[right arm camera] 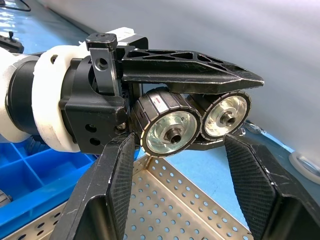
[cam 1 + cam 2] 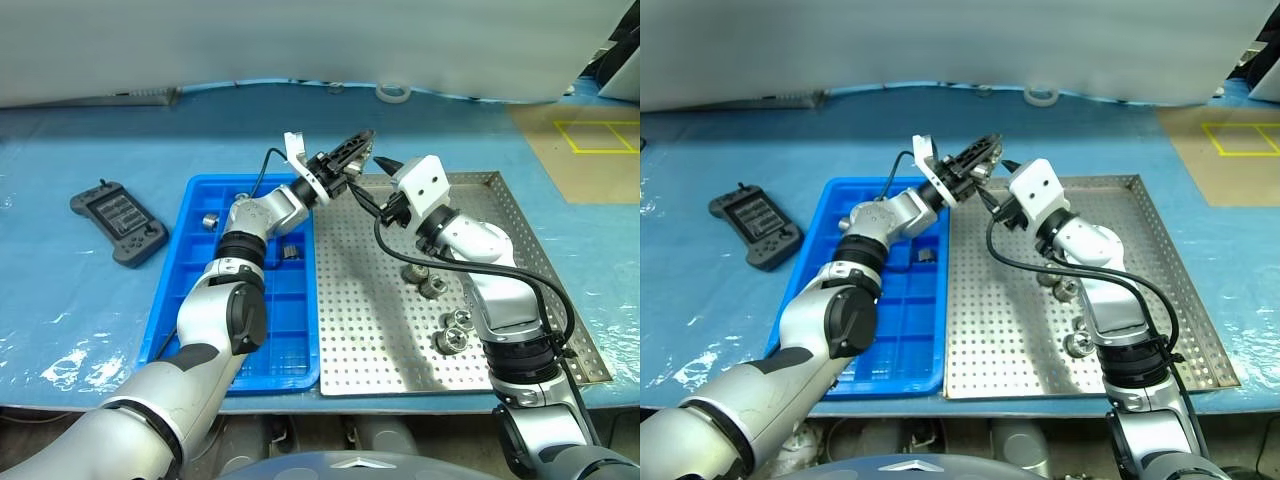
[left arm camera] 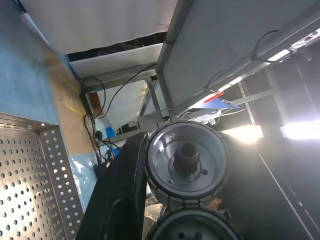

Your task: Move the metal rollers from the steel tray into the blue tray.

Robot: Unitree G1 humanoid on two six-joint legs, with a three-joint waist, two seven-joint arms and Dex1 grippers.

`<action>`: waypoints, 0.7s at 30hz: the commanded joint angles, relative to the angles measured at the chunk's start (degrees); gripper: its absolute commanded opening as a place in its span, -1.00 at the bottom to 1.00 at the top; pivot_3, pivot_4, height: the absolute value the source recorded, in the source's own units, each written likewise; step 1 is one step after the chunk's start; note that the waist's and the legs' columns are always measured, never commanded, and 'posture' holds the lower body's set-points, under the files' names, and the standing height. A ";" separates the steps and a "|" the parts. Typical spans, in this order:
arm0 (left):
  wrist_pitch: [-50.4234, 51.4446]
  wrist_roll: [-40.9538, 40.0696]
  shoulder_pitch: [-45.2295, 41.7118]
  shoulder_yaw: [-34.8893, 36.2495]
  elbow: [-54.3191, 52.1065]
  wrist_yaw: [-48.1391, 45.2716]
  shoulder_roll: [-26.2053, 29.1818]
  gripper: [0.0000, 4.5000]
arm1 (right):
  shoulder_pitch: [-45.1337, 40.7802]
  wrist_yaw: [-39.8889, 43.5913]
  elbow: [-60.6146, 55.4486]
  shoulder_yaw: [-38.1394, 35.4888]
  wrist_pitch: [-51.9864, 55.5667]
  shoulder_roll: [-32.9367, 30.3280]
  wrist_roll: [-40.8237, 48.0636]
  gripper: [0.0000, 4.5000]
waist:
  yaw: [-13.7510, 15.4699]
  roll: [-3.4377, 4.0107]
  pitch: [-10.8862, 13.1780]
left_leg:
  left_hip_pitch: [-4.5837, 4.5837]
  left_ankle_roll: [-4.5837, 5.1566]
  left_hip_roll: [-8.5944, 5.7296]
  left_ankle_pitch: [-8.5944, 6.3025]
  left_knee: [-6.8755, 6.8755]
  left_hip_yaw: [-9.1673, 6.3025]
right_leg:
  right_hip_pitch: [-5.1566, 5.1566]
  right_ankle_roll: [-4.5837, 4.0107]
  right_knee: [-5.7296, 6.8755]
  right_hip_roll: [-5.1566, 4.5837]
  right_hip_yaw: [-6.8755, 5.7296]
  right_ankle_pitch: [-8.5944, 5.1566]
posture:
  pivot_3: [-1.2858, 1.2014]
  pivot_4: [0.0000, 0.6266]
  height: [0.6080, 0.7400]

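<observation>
A blue-sheeted bench is carrying the steel tray (image 2: pixel 560 300), with loose metal rollers (image 2: pixel 450 335) lying nearest, beside the right arm. Further on, the right gripper (image 1: pixel 175 165) is standing spread and empty just beneath two rollers (image 1: pixel 197 122) clamped side by side in the left gripper (image 2: pixel 352 152); the blue tray (image 2: pixel 200 290) is lying to that hand's left.

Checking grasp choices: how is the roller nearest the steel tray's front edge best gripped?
Probably from above, pinching across its round outer wall: the roller seems to stand on end, hole up, on the steel tray, leaving the sides free.
</observation>
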 commanded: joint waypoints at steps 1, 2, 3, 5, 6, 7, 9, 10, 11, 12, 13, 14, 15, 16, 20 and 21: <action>0.55 0.39 -0.97 -1.03 -0.23 -1.06 -0.56 -0.24 | -1.71 -0.49 -2.77 -0.55 -0.55 0.64 0.97 0.32 | -0.01 0.00 0.00 | 0.00 0.00 0.00 0.00 0.00 0.00 | 0.00 0.00 0.00 0.00 0.00 0.00 | -0.34 -0.52 1.00; 0.58 0.51 -1.02 -1.11 -0.17 -1.17 -0.59 -0.24 | -1.82 -0.43 -2.85 -0.33 -0.51 0.75 0.92 0.32 | -0.02 0.00 0.00 | 0.00 0.00 0.00 0.00 0.00 0.00 | 0.00 0.00 0.00 0.00 0.00 0.00 | -0.34 -0.52 1.00; 0.50 0.89 -1.03 -1.42 -0.14 -1.30 -0.66 -0.24 | -2.04 -0.40 -2.90 -0.07 -0.51 0.91 0.84 0.32 | -0.03 0.00 0.00 | 0.00 0.01 0.00 0.00 0.00 0.00 | 0.00 0.00 0.00 0.00 0.00 0.00 | -0.34 -0.52 1.00; 0.06 1.60 -1.03 -1.85 0.13 -1.43 -0.83 -0.24 | -2.60 -0.24 -2.91 0.44 -0.49 1.26 0.77 0.32 | -0.04 0.00 0.00 | 0.00 0.01 0.00 0.00 0.00 0.00 | 0.00 -0.01 0.00 0.00 0.00 0.00 | -0.34 -0.52 1.00; -0.27 1.96 -1.01 -1.99 0.33 -1.38 -0.92 -0.24 | -2.85 -0.17 -2.99 0.64 -0.42 1.41 0.77 0.32 | -0.05 0.00 0.00 | 0.00 0.01 0.00 0.00 0.00 0.00 | 0.00 0.00 0.00 0.00 0.00 0.00 | -0.35 -0.52 1.00; -0.56 2.20 -1.04 -1.98 0.59 -1.37 -0.97 -0.24 | -3.09 -0.10 -3.06 0.82 -0.33 1.56 0.76 0.32 | -0.05 0.00 0.00 | 0.00 0.01 0.00 0.00 0.00 0.00 | 0.00 0.00 0.00 0.00 0.00 0.00 | -0.35 -0.52 1.00; -0.97 2.54 -1.14 -1.88 0.97 -1.41 -1.00 -0.24 | -3.46 0.03 -3.15 1.08 -0.15 1.77 0.71 0.32 | -0.06 0.00 0.00 | 0.00 0.01 0.00 0.01 0.00 0.00 | 0.00 0.00 0.00 0.00 0.00 0.00 | -0.35 -0.52 1.00; -1.24 2.66 -1.25 -1.77 1.19 -1.43 -1.00 -0.24 | -3.78 0.13 -3.14 1.36 -0.05 1.94 0.68 0.32 | -0.06 0.00 0.00 | 0.00 0.01 0.00 0.01 0.00 0.00 | 0.00 0.00 0.00 0.00 0.00 0.00 | -0.35 -0.52 1.00; -1.49 2.78 -1.34 -1.69 1.38 -1.44 -1.00 -0.24 | -4.05 0.20 -3.11 1.57 0.07 2.07 0.66 0.32 | -0.07 0.00 0.00 | 0.00 0.01 0.00 0.01 0.00 0.00 | 0.00 0.00 0.00 0.00 0.00 0.00 | -0.35 -0.52 1.00; -1.69 2.89 -1.44 -1.62 1.56 -1.46 -1.00 -0.24 | -4.22 0.27 -3.08 1.69 0.16 2.17 0.65 0.32 | -0.10 0.00 0.00 | 0.00 0.01 0.00 0.00 0.01 0.00 | 0.00 -0.01 0.00 0.00 0.00 0.00 | -0.35 -0.52 1.00; -2.03 3.09 -1.50 -1.64 1.73 -1.40 -1.01 -0.24 | -4.34 0.33 -3.02 1.74 0.20 2.23 0.64 0.32 | -0.11 0.00 0.00 | 0.00 0.01 0.00 0.01 0.01 0.00 | 0.01 -0.01 0.00 0.00 0.00 0.00 | -0.35 -0.52 1.00; -2.29 3.25 -1.55 -1.64 1.90 -1.29 -1.02 -0.24 | -4.41 0.40 -2.96 1.77 0.21 2.26 0.64 0.32 | -0.11 0.00 0.00 | 0.00 0.01 0.00 0.01 0.01 0.00 | 0.00 -0.01 0.00 0.00 0.00 0.00 | -0.35 -0.52 1.00; -2.44 3.34 -1.59 -1.64 1.96 -1.26 -1.02 -0.24 | -4.50 0.46 -2.92 1.81 0.22 2.28 0.63 0.32 | -0.16 0.00 0.00 | 0.00 0.01 0.00 0.01 0.01 0.00 | 0.00 -0.01 0.00 0.00 0.00 0.00 | -0.35 -0.52 1.00; -2.49 3.38 -1.61 -1.63 1.96 -1.28 -1.03 -0.24 | -4.57 0.53 -2.89 1.85 0.23 2.29 0.61 0.32 | -0.26 0.00 0.00 | 0.00 0.01 0.00 0.01 0.01 0.00 | 0.00 -0.01 0.00 0.00 0.00 0.00 | -0.35 -0.52 1.00; -2.59 3.51 -1.60 -1.78 1.75 -1.54 -1.05 -0.24 | -4.88 0.96 -2.91 2.12 0.35 2.33 0.59 0.32 | -0.27 0.00 0.00 | -0.01 0.01 0.00 0.01 0.01 0.01 | 0.00 -0.01 0.00 0.00 0.00 0.00 | -0.35 -0.52 1.00; -3.05 3.70 -1.67 -1.72 2.13 -1.31 -1.01 -0.24 | -5.05 1.09 -2.83 2.19 0.32 2.31 0.60 0.32 | -0.29 0.00 0.00 | -0.01 0.01 0.00 0.01 0.01 0.01 | 0.00 -0.01 0.00 0.00 0.00 0.00 | -0.36 -0.52 1.00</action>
